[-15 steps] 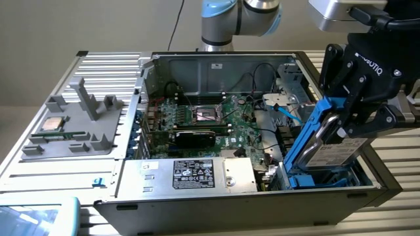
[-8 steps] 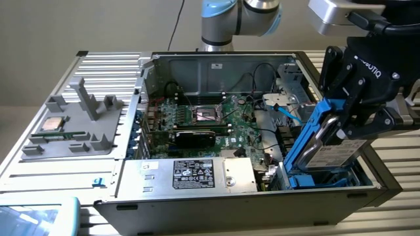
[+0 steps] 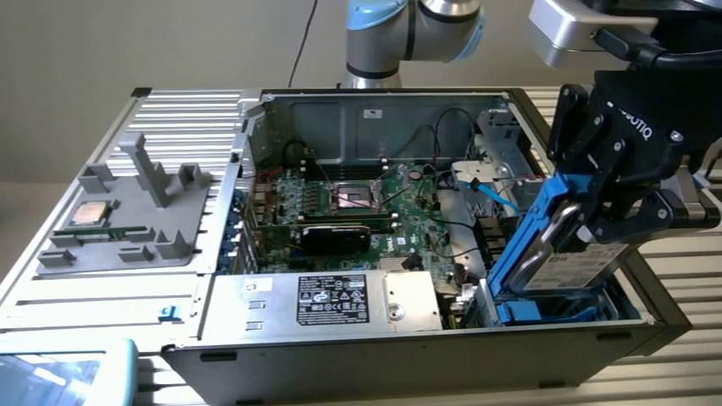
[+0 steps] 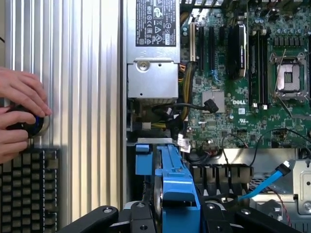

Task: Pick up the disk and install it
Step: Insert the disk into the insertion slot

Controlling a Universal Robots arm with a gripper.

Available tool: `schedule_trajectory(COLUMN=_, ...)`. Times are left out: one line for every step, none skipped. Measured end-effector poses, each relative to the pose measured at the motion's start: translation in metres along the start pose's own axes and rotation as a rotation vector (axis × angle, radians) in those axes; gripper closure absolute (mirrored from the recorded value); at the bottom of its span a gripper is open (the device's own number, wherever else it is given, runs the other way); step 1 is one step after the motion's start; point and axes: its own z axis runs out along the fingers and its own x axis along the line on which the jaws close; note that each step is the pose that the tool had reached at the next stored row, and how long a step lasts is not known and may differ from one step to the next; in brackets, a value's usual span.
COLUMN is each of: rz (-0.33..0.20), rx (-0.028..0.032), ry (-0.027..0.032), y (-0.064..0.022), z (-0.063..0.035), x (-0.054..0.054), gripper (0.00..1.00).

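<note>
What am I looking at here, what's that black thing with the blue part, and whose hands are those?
This is a robot arm working over an open computer case. One picture is from a camera off the arm, the other from a camera on its wrist. Its black claw is shut on the disk, a hard drive in a blue frame, held on edge at the case's corner. On the grey tray lies a small chip. The hands are a person's, on a knob beside a keyboard.

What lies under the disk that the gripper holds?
Under the disk, gripped tilted by the gripper, sits a blue drive bay in a corner of the computer case. The disk covers only part of the bay.
</note>
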Motion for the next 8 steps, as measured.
schedule_trajectory(rz=0.002, rx=0.0, ry=0.0001, y=-0.0006, z=0.0003, x=0.0, gripper=0.63)
schedule_trajectory(rz=0.004, rx=0.0001, ry=0.0001, y=-0.0015, z=0.0006, x=0.0, gripper=0.63)
schedule_trajectory(rz=0.005, rx=0.0001, ry=0.0001, y=-0.0018, z=0.0008, x=0.0, gripper=0.63)
schedule_trajectory(rz=0.006, rx=0.0001, ry=-0.0001, y=-0.0018, z=0.001, x=-0.0001, gripper=0.63)
schedule_trajectory(rz=0.006, rx=0.0001, ry=-0.0001, y=-0.0018, z=0.001, x=-0.0001, gripper=0.63)
schedule_trajectory(rz=0.006, rx=0.0001, ry=-0.0002, y=-0.0019, z=0.0011, x=-0.0002, gripper=0.63)
schedule_trajectory(rz=0.006, rx=0.0001, ry=-0.0001, y=-0.0018, z=0.0011, x=-0.0001, gripper=0.63)
schedule_trajectory(rz=0.006, rx=0.0001, ry=-0.0002, y=-0.0019, z=0.0011, x=-0.0001, gripper=0.63)
